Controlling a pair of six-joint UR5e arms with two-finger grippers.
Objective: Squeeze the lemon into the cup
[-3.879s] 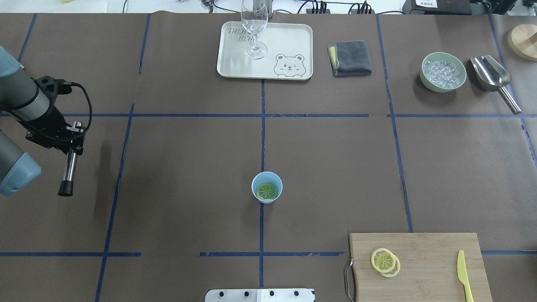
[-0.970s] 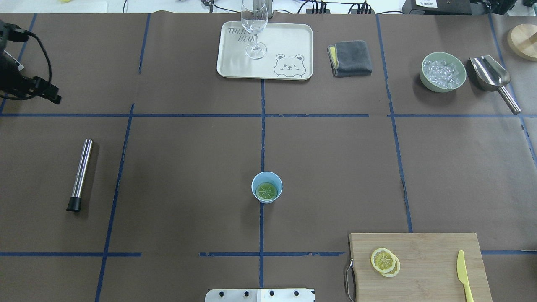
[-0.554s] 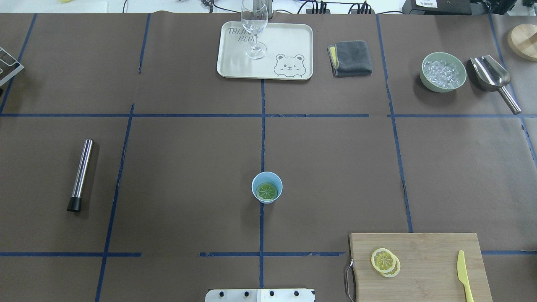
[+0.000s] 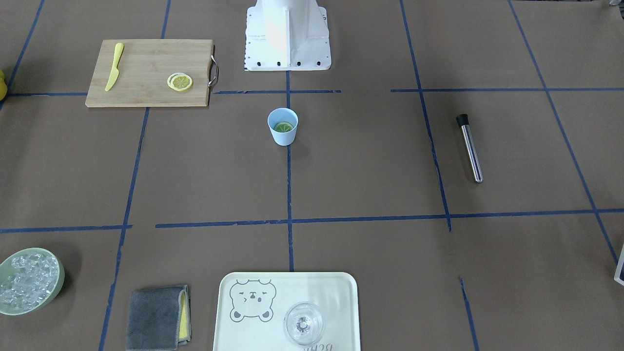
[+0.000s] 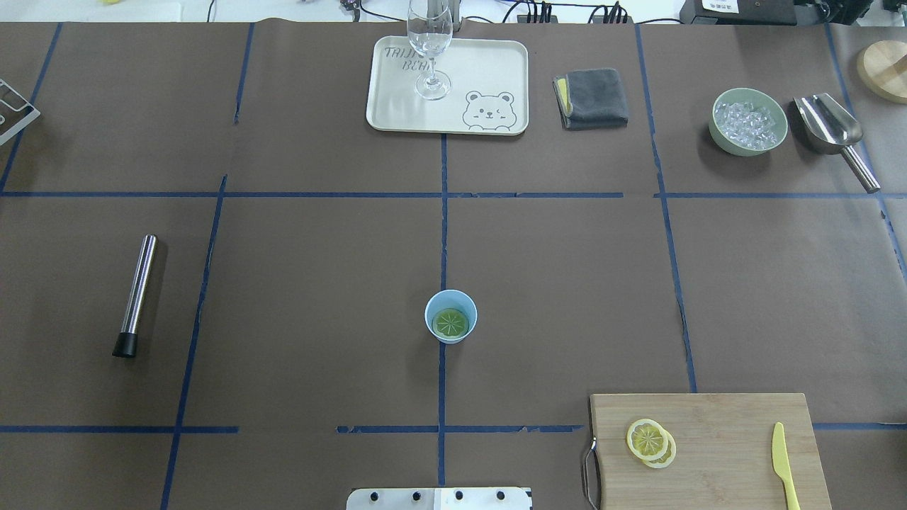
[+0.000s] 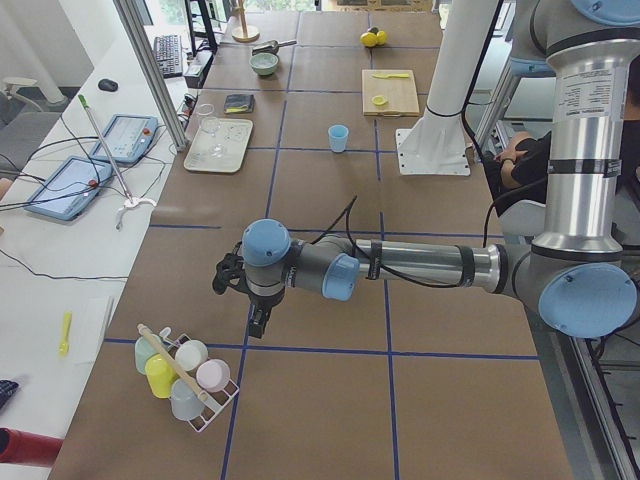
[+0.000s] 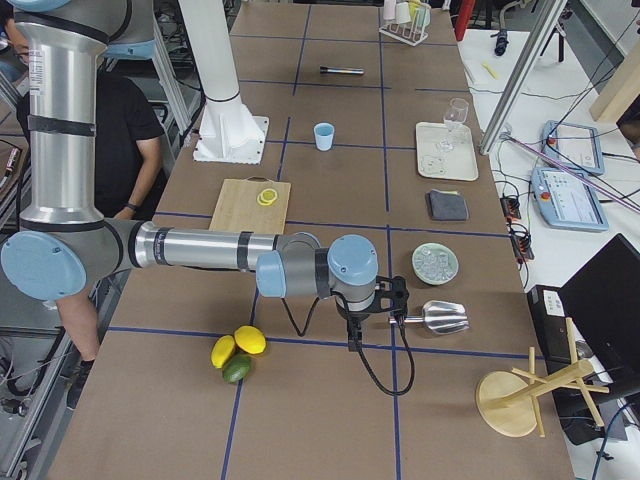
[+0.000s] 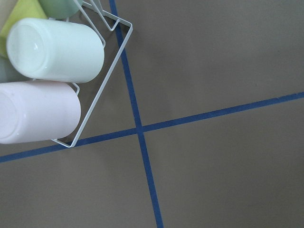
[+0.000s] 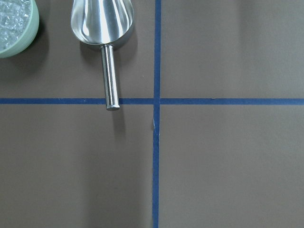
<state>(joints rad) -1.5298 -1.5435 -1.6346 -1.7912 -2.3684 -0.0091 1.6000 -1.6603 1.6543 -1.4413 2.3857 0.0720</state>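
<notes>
Well apart from both sets of jaws, the lemon slice (image 5: 645, 438) lies overlapping its twin on the cutting board (image 5: 730, 439). Cup (image 5: 451, 316) upright at mid-table, a greenish slice flat in its bottom, distant from either gripper. Right gripper (image 7: 351, 340) hangs pointing down over the table, scoop (image 7: 445, 316) handle just beside it; jaw state cannot be told. Left gripper (image 6: 257, 330) hangs pointing down near a wire rack (image 8: 90, 109) of tumblers, at the far end from the cup; jaws equally unreadable.
</notes>
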